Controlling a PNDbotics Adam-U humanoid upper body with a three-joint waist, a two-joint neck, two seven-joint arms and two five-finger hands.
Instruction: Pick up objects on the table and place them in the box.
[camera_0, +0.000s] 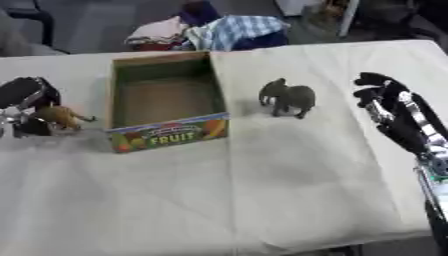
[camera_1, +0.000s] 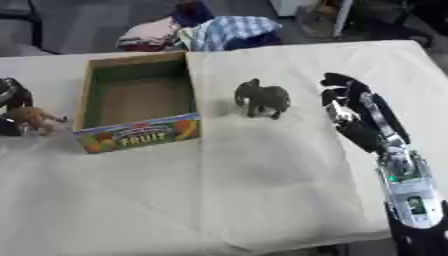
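Note:
An open cardboard fruit box (camera_0: 117, 95) stands on the white table, left of centre, with nothing visible inside. A grey toy elephant (camera_0: 289, 97) stands upright just right of the box. At the far left my left hand (camera_0: 28, 102) is curled round a small brown toy animal (camera_0: 61, 116), held low beside the box's left wall. My right hand (camera_1: 350, 112) hovers to the right of the elephant, fingers straight and relaxed, holding nothing.
A pile of clothes (camera_0: 210, 31) lies beyond the table's far edge. The white cloth (camera_0: 245, 190) covers the table, with wide bare room in front of the box and elephant.

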